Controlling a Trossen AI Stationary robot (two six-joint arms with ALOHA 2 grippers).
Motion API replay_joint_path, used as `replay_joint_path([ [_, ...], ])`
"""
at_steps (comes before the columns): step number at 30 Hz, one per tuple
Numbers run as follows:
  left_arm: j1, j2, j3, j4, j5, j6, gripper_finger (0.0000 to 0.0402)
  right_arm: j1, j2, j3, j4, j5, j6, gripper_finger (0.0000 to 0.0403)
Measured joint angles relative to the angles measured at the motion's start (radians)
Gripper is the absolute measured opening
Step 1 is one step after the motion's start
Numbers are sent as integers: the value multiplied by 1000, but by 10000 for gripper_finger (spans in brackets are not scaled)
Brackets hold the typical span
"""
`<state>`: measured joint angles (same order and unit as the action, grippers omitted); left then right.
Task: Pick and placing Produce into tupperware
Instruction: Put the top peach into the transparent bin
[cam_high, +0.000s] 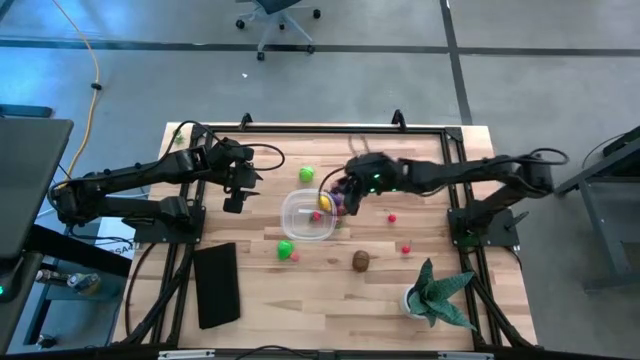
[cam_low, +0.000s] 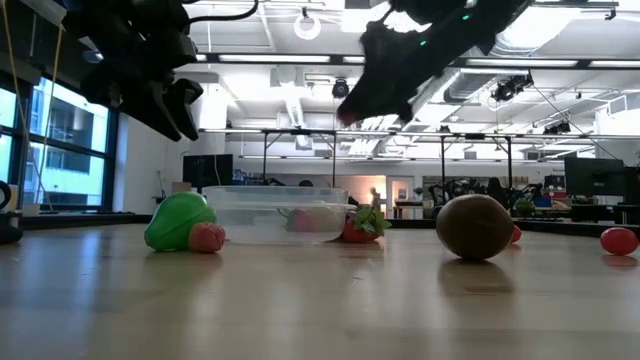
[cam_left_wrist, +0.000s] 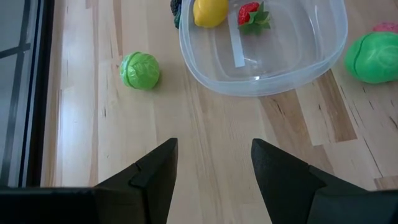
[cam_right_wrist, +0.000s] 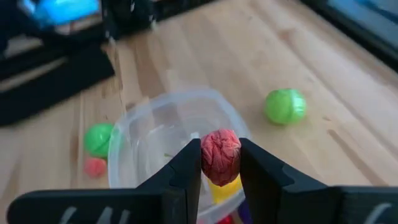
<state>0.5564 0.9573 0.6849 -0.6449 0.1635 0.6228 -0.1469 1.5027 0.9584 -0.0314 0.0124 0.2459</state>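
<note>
Tupperware (cam_high: 308, 214) sits mid-bench with a lemon (cam_left_wrist: 209, 11) and strawberry (cam_left_wrist: 251, 16) by its far rim, and our right gripper (cam_right_wrist: 221, 163) hovers above it with its fingers narrowed onto a wrinkled red fruit (cam_right_wrist: 220, 155). We should centre over the tub and lower before letting go, so the fruit cannot bounce out. Our left gripper (cam_left_wrist: 213, 163) waits beside it, fingers apart and empty.

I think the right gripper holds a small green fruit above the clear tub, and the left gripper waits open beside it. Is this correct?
Not quite: the fruit is red, not green. The right wrist view shows the right gripper shut on a wrinkled red fruit above the clear tub. The rest stands: the left gripper waits open beside the tub.
</note>
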Motion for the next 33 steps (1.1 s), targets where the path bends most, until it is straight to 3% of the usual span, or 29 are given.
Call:
replay_joint_path([
  [9,0,0,0,1,-2,0,193,46,282,271,-248,-20,-140,84],
  [20,0,0,0,0,-7,0,193,58,573,592,-529,38,-214,84],
  [33,0,0,0,0,-8,0,193,63,639,648,-544,5,-229,90],
])
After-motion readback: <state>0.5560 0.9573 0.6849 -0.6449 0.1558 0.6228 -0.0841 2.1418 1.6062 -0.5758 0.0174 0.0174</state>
